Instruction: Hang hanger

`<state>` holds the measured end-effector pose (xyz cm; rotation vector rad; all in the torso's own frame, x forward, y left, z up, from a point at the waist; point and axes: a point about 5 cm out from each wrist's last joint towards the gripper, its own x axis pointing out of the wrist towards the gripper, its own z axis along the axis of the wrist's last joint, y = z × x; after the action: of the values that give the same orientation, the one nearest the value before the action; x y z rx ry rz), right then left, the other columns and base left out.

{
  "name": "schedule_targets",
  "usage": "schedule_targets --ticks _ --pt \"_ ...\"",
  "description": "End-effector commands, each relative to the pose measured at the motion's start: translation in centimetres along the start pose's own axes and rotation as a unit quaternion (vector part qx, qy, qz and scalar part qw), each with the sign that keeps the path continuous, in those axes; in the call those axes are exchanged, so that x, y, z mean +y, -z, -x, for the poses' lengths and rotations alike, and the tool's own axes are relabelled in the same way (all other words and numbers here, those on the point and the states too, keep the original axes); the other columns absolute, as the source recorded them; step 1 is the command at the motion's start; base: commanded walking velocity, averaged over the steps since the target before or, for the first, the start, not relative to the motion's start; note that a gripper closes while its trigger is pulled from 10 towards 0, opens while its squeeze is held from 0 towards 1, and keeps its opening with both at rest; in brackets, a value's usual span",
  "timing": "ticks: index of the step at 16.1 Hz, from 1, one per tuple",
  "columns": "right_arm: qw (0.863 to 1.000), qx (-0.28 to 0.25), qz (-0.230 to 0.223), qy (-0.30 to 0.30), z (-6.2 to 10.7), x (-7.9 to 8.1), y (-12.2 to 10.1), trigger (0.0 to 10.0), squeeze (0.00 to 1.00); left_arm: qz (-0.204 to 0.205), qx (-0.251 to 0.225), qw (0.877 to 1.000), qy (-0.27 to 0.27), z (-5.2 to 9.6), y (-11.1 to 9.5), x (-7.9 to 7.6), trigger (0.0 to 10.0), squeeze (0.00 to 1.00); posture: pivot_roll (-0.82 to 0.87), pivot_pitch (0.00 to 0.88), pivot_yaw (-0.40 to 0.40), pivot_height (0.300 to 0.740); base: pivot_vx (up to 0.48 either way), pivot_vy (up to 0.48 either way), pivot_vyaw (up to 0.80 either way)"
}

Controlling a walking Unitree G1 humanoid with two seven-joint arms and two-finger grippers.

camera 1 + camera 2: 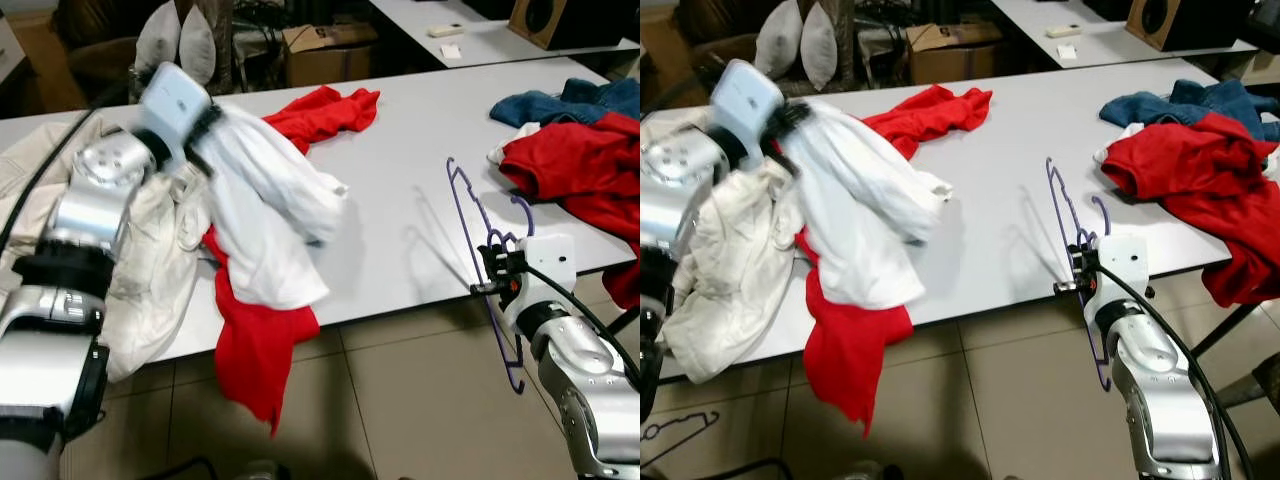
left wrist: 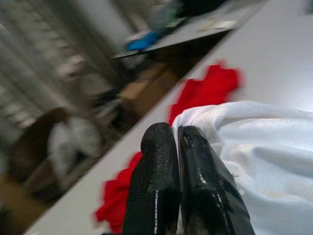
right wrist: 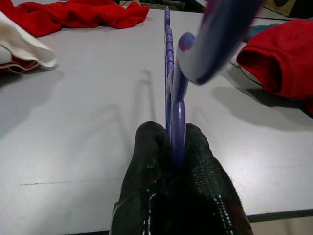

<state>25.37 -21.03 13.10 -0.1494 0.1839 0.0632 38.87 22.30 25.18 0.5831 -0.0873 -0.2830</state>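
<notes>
Presently, the right gripper (image 1: 490,268) was pinched on the purple hanger (image 1: 474,220), held upright at the near edge of the white table (image 1: 400,180), hook toward the red garment (image 1: 580,170). The left gripper (image 2: 175,147), fingers pressed together, gripped a white shirt (image 1: 265,205) lifted above a red cloth (image 1: 255,345) draped over the table edge

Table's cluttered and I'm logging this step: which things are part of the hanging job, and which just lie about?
In the job:
purple hanger, in the right hand
white shirt, in the left hand

Lying about:
red clothes
blue jeans
cream garment
cardboard box
</notes>
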Motion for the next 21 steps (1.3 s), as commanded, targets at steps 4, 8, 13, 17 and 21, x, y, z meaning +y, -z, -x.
schedule_targets --ticks 4,8,13,17,21 --pt "1.000 -0.006 -0.001 0.000 0.2 0.1 -0.1 10.0 0.00 -0.025 0.076 0.994 -0.073 1.0 2.8 2.3 0.0 0.00 -0.02 0.000 0.038 0.740 0.000 0.000 0.00" --pt "1.000 -0.002 0.000 -0.009 0.3 0.4 0.1 10.0 0.00 0.007 0.156 0.987 0.041 1.6 6.2 -0.1 10.0 0.04 -0.02 0.000 0.036 0.740 0.000 0.000 0.00" --pt "1.000 0.001 0.000 -0.011 0.8 0.3 0.4 10.0 0.00 0.051 0.115 0.992 0.003 1.9 5.6 1.4 10.0 1.00 -0.03 0.000 0.044 0.740 0.000 0.000 0.00" --pt "1.000 0.006 0.004 -0.001 1.2 -0.4 0.6 10.0 0.00 0.181 0.004 0.982 0.055 0.8 2.1 1.2 10.0 1.00 -0.04 0.000 0.049 0.740 0.000 0.000 0.00" --pt "1.000 0.002 0.009 -0.007 0.8 -0.6 0.2 10.0 0.00 0.156 -0.037 0.963 0.219 -1.6 0.1 -7.2 10.0 1.00 -0.06 0.000 0.048 0.740 0.000 0.000 0.00"
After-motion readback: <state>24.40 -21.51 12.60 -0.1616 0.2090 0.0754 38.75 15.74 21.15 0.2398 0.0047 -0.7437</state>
